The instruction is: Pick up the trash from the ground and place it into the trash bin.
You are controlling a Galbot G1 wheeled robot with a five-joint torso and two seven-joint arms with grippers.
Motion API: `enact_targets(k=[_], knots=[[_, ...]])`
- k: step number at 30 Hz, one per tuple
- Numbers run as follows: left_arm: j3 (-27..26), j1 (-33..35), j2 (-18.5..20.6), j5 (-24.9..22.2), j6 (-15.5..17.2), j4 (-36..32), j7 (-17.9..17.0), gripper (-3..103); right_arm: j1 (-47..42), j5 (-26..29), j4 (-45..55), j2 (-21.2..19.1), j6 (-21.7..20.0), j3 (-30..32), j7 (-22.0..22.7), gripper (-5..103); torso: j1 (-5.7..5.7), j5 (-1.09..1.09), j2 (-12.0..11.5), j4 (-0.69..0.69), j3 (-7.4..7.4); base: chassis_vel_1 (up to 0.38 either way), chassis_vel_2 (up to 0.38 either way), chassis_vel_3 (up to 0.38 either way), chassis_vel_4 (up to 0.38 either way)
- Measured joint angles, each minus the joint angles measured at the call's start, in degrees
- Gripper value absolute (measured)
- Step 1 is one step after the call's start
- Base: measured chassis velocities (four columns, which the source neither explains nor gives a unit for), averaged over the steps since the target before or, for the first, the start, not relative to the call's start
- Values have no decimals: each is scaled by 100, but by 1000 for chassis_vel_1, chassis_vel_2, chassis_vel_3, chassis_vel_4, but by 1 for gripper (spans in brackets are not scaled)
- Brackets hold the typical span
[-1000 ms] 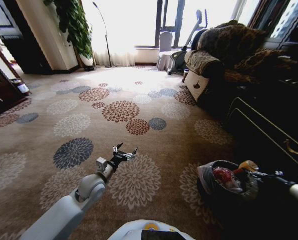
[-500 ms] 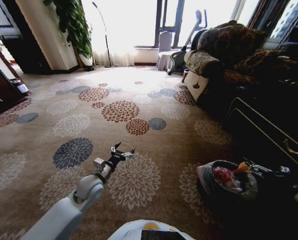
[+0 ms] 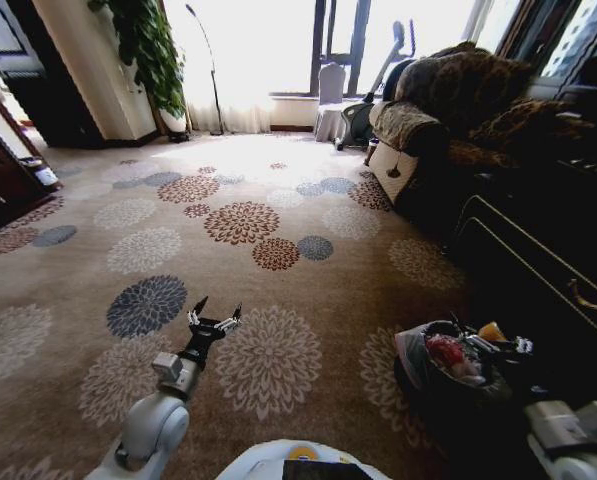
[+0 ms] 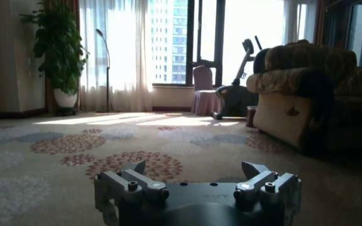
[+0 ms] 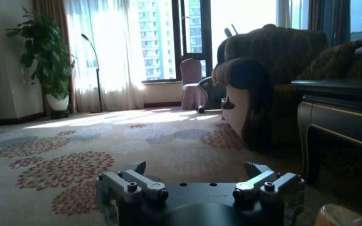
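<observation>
The trash bin (image 3: 410, 362), a dark round bin with a greyish liner, stands on the carpet at my lower right. Inside it lie a red-and-white plastic bag (image 3: 446, 351) and an orange-topped piece (image 3: 491, 331); that orange piece (image 5: 335, 217) also shows in the right wrist view. My right gripper (image 3: 490, 346) hovers open just above the bin's far rim, holding nothing; its fingers (image 5: 261, 175) stand apart. My left gripper (image 3: 214, 319) is open and empty, low over a beige carpet flower. In the left wrist view, the left gripper (image 4: 197, 170) has bare carpet ahead of it.
A brown armchair (image 3: 448, 100) and a dark cabinet (image 3: 538, 250) line the right side. A potted plant (image 3: 148, 45), a floor lamp (image 3: 210, 70) and an exercise bike (image 3: 368, 95) stand by the far window. Flowered carpet (image 3: 243, 222) spreads ahead.
The left arm has drawn back toward me, its gripper shifting left and nearer. The right arm has also pulled back and risen, its gripper still over the bin.
</observation>
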Motion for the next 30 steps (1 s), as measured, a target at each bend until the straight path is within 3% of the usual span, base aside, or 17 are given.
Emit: enact_targets(k=[4, 10, 30], knots=[[242, 206, -156, 511, -244, -192, 7, 100, -25, -36, -152, 14, -5, 9, -180, 100, 0, 0, -1, -2, 0, 0, 0, 0, 0], [520, 228, -164, 796, -258, -345, -68, 100, -63, -35, -271, -28, -5, 24, -393, 100, 0, 0, -1, -2, 1, 6, -11, -9, 5], [693, 203, -102, 869, -82, -329, -137, 100, -212, -15, -316, -132, 62, 43, -571, 100, 0, -1, 0, -2, 0, 146, -143, -146, 149]])
